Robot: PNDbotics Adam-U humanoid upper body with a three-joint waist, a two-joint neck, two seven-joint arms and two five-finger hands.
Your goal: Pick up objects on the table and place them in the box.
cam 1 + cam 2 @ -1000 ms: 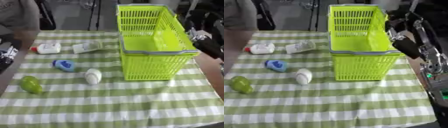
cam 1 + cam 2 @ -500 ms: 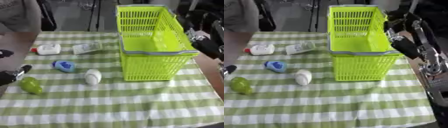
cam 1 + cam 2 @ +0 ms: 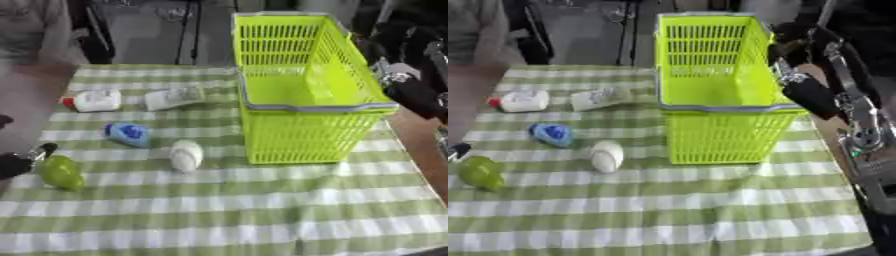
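The left hand [image 3: 17,164] shows only as a dark shape at the table's left edge, its fingers unreadable, touching or just beside the green pear [image 3: 61,172] on its inner side. The basket [image 3: 306,95] stands well right, beside the right arm, whose hand I cannot make out.

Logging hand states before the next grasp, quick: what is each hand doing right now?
Left hand: at the left edge beside the green object; fingers cannot be told.
Right hand: beside the basket; fingers cannot be told.
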